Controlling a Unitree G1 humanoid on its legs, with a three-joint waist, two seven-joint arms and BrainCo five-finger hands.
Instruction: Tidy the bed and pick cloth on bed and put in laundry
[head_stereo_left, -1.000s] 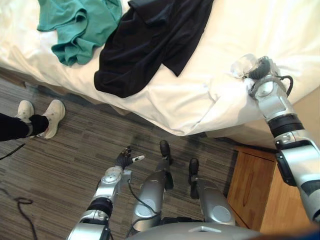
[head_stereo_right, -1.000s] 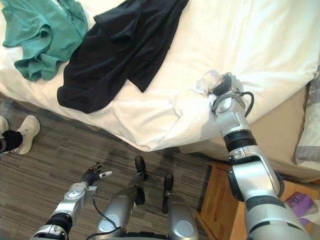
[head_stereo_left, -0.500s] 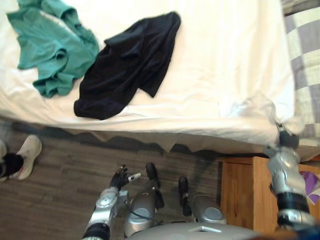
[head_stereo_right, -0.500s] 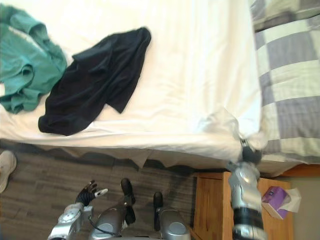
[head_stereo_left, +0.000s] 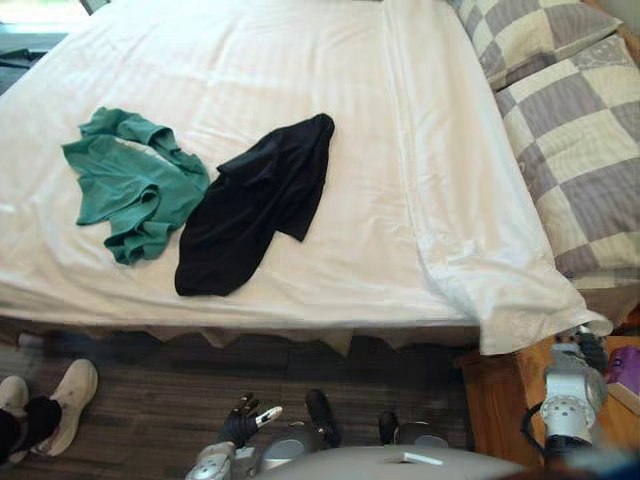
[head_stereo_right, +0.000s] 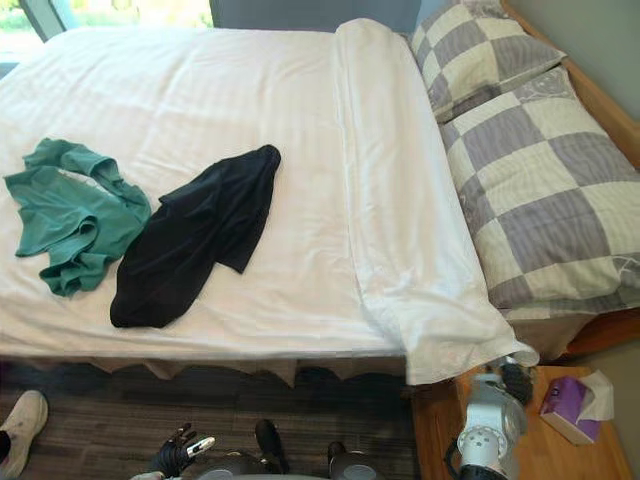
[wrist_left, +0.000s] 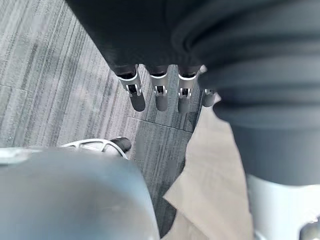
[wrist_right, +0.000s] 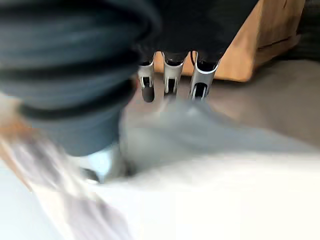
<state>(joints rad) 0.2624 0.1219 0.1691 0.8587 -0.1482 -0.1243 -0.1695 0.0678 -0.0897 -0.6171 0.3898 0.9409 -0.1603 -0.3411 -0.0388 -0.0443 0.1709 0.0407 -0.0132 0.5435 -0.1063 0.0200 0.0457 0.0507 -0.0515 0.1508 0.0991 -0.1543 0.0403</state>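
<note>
Right hand (head_stereo_right: 515, 381) lower, at duvet corner (head_stereo_right: 488, 345)

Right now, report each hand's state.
Left hand: open, holding nothing.
Right hand: cannot be told; it is at the corner of the white duvet.

Bare sheet (head_stereo_right: 200, 90) lies open above and below the black cloth (head_stereo_right: 195, 235). The green cloth (head_stereo_right: 65, 215) crowds right beside its left. Right of it, past a bare strip, the rolled duvet (head_stereo_right: 385, 200) makes a ridge, with pillows (head_stereo_right: 540, 180) beyond. Nearer than the cloth, the floor (head_stereo_left: 150, 400) is open, save a person's shoe (head_stereo_left: 70, 390) far left and a nightstand (head_stereo_left: 500, 415) far right.
</note>
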